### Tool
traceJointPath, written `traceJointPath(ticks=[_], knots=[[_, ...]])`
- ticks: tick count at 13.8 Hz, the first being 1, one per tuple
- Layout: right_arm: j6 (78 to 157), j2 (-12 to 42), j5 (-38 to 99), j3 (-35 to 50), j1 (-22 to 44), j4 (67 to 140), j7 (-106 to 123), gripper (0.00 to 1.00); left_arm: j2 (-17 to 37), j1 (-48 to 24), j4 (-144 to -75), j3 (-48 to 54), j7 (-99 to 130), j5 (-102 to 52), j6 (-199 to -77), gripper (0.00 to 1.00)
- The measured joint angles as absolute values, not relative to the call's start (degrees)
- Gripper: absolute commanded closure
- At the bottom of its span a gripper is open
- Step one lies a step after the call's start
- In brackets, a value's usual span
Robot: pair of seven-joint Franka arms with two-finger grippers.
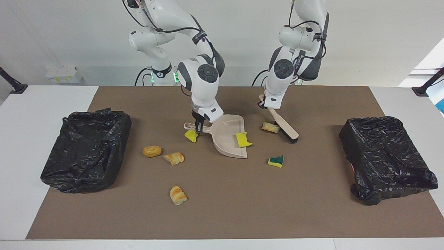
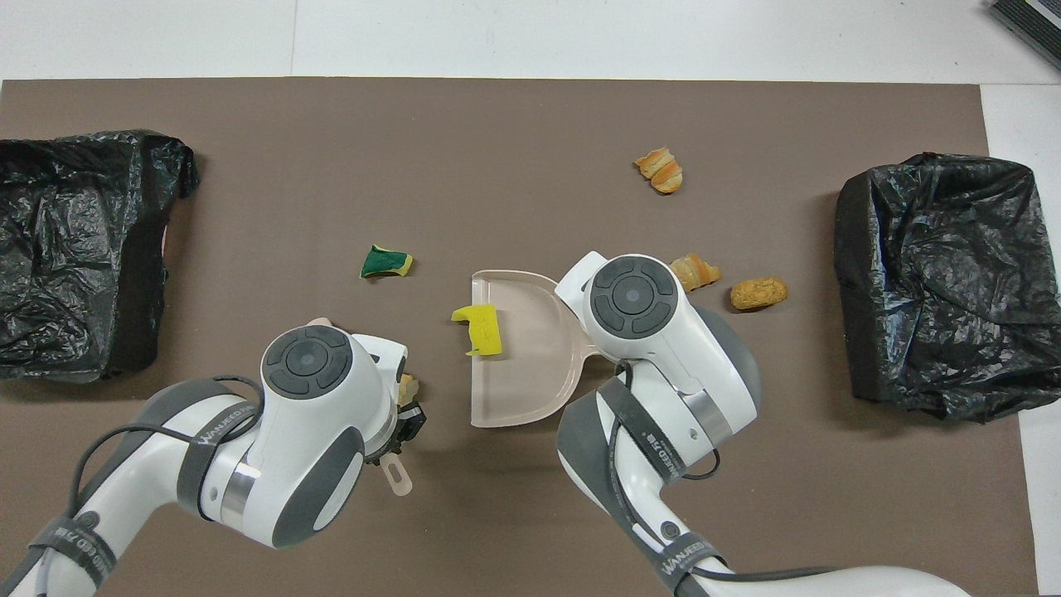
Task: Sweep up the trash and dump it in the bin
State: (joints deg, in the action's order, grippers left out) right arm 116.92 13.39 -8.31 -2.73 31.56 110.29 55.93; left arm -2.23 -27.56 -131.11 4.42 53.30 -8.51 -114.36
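My right gripper [image 1: 198,129] is shut on the handle of the beige dustpan [image 1: 227,139], which lies on the brown mat with its mouth toward the left arm's end. A yellow sponge chunk [image 1: 242,139] sits on the pan's lip [image 2: 479,327]. Another yellow chunk [image 1: 191,136] lies beside the handle. My left gripper [image 1: 266,104] is shut on the beige hand brush [image 1: 286,128], bristles down beside a bread piece [image 1: 271,127]. A green-backed sponge [image 1: 276,161] lies farther from the robots. Three bread pieces [image 1: 152,151] [image 1: 173,158] [image 1: 178,195] lie toward the right arm's end.
Two bins lined with black bags stand on the mat, one at the right arm's end [image 1: 86,149] and one at the left arm's end [image 1: 385,159]. The brown mat [image 1: 222,215] covers most of the white table.
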Motion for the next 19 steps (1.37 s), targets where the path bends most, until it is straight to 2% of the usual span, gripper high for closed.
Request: traceJointPath(ticks=[6,9,12,16,19], knots=[[117.0,13.4,-8.3,-2.7,31.6,110.4,55.9,1.0,-0.6,-33.9,-129.5,5.4,47.8,-10.6,-124.4,1.0],[117.1,13.4,-8.3,-2.7,31.6,110.4,55.9,1.0,-0.4,-36.8,-127.8,5.5,42.7,-11.4,-125.6,1.0],[117.1,13.4,-8.3,-2.7,31.6,110.4,55.9,1.0,1.0,-38.9,-123.2,5.6,42.4,-11.8,-124.7,1.0],[117.1,13.4,-8.3,-2.8,31.6,110.4,55.9,1.0,1.4,-37.6,-119.2,4.1,40.5,-11.7,-119.2,1.0],[117.1,13.4,-8.3,-2.8,31.6,110.4,55.9,1.0,2.1,-32.0,-117.6,3.6,32.2,-8.9,-115.4,1.0]])
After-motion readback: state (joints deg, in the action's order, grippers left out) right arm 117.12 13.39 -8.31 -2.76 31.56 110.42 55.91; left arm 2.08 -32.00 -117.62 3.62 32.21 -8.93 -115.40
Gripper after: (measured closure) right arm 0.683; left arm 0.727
